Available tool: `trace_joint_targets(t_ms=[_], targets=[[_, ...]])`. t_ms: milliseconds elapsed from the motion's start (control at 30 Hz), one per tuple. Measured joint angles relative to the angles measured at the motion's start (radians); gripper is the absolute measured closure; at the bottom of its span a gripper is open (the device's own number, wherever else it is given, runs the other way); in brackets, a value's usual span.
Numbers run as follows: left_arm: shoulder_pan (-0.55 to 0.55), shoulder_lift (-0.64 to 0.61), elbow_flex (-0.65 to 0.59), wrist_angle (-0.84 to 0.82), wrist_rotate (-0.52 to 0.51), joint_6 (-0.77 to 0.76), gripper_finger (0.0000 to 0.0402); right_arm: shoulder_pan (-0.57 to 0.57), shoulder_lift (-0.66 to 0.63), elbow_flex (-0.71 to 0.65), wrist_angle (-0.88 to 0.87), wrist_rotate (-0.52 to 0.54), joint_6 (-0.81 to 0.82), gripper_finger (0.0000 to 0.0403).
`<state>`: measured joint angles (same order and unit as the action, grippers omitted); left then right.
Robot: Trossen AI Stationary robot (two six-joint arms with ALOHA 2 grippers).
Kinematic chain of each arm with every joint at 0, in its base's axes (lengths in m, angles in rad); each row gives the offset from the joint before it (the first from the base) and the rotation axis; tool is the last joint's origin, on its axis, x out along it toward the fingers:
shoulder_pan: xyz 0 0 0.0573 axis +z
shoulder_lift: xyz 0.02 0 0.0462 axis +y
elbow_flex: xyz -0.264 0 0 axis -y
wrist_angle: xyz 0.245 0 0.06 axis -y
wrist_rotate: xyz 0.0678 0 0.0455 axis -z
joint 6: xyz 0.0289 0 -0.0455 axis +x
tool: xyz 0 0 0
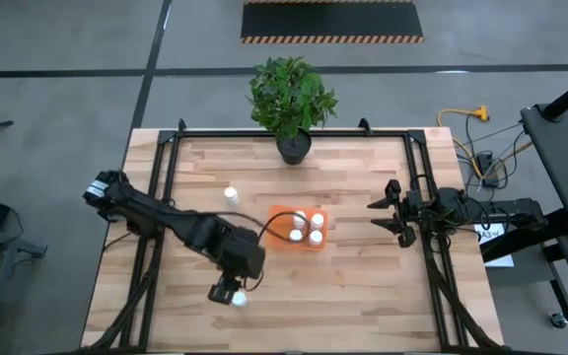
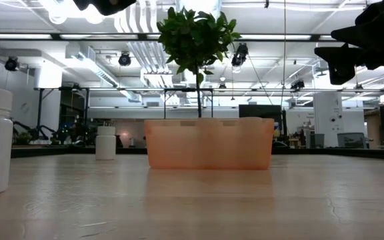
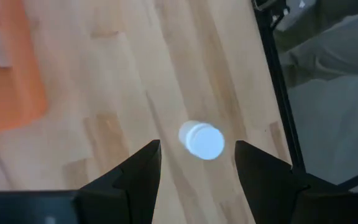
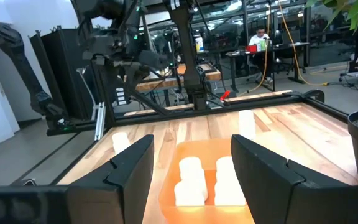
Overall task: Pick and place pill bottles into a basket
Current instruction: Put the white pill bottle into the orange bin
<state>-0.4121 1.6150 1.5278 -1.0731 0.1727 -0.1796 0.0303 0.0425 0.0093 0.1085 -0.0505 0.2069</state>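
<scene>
The left gripper point(image 3: 194, 167), fingers partly open, is hovering over a bottle point(image 3: 201, 140) standing near the table's front edge, seemingly centred, so it should descend straight before closing.

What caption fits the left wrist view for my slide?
Left gripper, fingers open, hovers above a standing pill bottle beside the orange basket.

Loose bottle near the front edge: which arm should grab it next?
Left. The left gripper hangs open right over that bottle, which shows between its fingers in the left wrist view. The right gripper waits open beyond the basket, farther away.
</scene>
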Motion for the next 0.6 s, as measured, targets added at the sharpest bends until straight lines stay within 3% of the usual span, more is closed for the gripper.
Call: trace_joint_targets(t_ms=[300,500,600], targets=[[-0.099,0.002,-0.073,0.082,-0.077,-0.104,0.0214,0.000,0.000,0.000,0.000,0.000,0.000,0.0199],[-0.124,0.002,-0.139,0.164,-0.065,-0.150,0.0214,0.000,0.000,0.000,0.000,0.000,0.000,0.0199],[-0.127,0.002,-0.178,0.211,-0.009,-0.183,0.0214,0.000,0.000,0.000,0.000,0.000,0.000,0.0199]])
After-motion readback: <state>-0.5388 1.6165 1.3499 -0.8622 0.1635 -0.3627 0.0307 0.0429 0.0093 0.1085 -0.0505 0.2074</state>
